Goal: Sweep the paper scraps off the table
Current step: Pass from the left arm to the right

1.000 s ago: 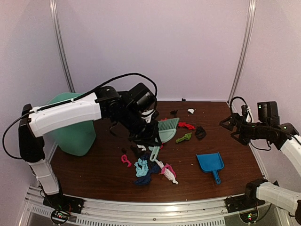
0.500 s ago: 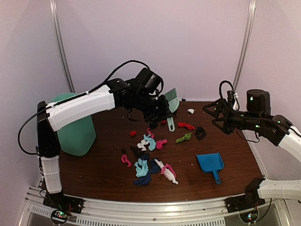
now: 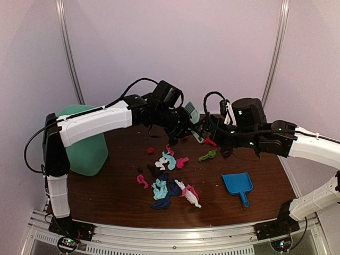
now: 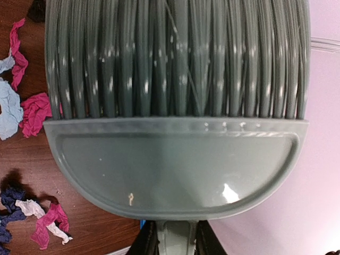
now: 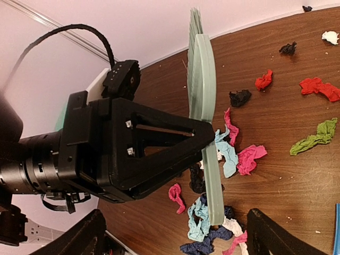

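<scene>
Clamped in left pincer [image 3: 185, 128]: handle of pale green hand brush [image 3: 192, 112], held up off the bench [image 3: 265, 170], bristles pointing away from the pincer. Spread wide on either side of the handle's free end, no contact visible: right pincer [image 5: 175, 220]. Scattered on the bench middle, beneath the brush: paper scraps [image 3: 169, 183]. Just right of them, flat: blue dustpan [image 3: 237, 184].
</scene>
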Available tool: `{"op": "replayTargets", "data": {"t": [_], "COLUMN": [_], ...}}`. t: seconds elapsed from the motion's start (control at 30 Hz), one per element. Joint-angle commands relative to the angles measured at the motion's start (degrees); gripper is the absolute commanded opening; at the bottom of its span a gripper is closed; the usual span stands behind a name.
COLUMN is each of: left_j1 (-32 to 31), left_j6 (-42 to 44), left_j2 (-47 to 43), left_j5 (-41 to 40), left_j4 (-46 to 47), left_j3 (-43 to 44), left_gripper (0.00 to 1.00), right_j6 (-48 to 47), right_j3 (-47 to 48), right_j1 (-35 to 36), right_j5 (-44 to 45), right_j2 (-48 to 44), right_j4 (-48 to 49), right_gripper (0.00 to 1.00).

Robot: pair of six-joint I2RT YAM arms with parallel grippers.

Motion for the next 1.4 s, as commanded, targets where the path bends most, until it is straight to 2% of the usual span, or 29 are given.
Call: {"op": "replayTargets", "data": {"t": [0.0, 0.53, 0.8, 1.0, 1.27, 1.37], "left_j1": [0.5, 0.5, 0.3, 0.1, -0.2, -0.3], "left_j6": [-5.3, -13.2, -14.4, -14.5, -13.9, -13.8], "left_j2": [-3.0, -4.4, -3.7, -3.6, -3.6, -3.6], "left_j5": [2.6, 3.9, 5.8, 6.1, 7.2, 7.5], "left_j4": [6.5, 10.0, 10.3, 10.4, 10.4, 10.6], "left_j3": [-1.5, -1.8, -0.9, -0.4, -1.2, -1.4], "left_gripper": [0.2, 0.2, 0.2, 0.21, 0.21, 0.21], "right_j6": [-1.8, -8.0, -11.1, -12.4, -12.9, -13.0], "right_j3": [0.0, -2.5, -4.7, -4.6, -4.4, -4.4], "right_j1": [0.3, 0.3, -1.2, -2.5, -2.7, -2.7], "right_j5": [7.3, 9.9, 12.4, 11.1, 10.8, 10.8], "right_j2": [0.0, 2.8, 1.9, 3.1, 3.7, 3.8], "right_j4": [3.0, 7.1, 10.1, 11.2, 12.5, 13.0], "right_gripper": [0.9, 0.69, 0.6, 0.49, 0.47, 0.44]}}
